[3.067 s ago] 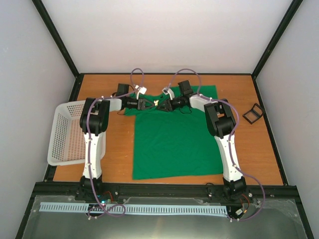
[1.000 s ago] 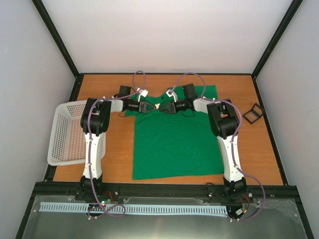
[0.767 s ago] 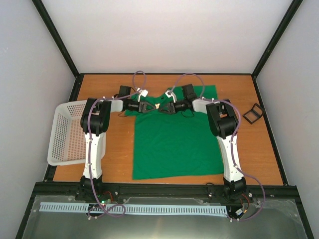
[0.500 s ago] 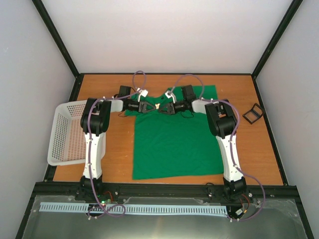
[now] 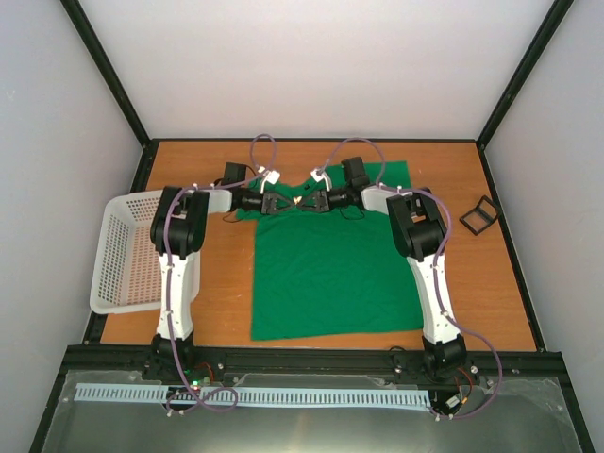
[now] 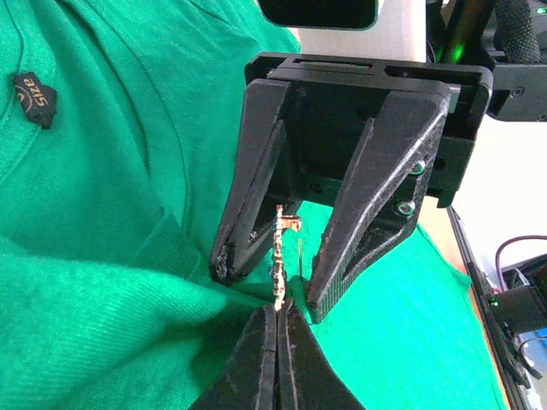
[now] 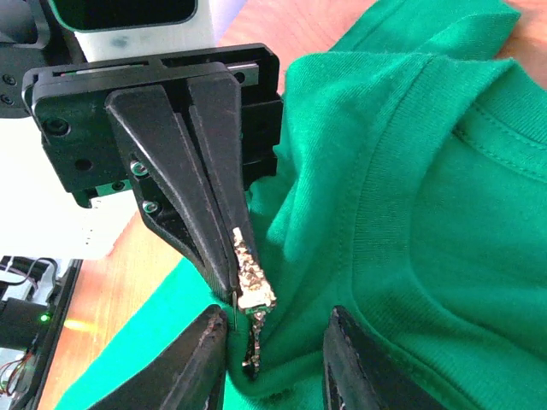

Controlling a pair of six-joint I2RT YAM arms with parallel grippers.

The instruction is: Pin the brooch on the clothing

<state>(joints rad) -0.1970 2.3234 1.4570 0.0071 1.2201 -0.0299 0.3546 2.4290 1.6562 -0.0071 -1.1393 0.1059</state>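
Observation:
The clothing (image 5: pixel 330 274), a bright green T-shirt, lies flat on the table with its collar at the far end. Both grippers meet nose to nose over that collar. My left gripper (image 5: pixel 283 202) (image 6: pixel 279 309) is shut, and the lower end of the brooch (image 6: pixel 279 260) is pinched in its tips. The brooch (image 7: pixel 249 273) is a small glittery gold piece standing against a raised fold of the clothing (image 7: pixel 461 239), its thin pin beside it. My right gripper (image 5: pixel 309 201) (image 7: pixel 275 329) is open, its fingers straddling the brooch and the fold without touching the brooch.
A white mesh basket (image 5: pixel 123 255) sits at the table's left edge, beside the left arm. A small black square frame (image 5: pixel 479 215) lies on the wood at the right. A black label (image 6: pixel 34 92) shows inside the shirt's neck.
The right gripper has slid a little left towards the left gripper and narrowed slightly around the brooch. The left gripper has stayed shut and in place.

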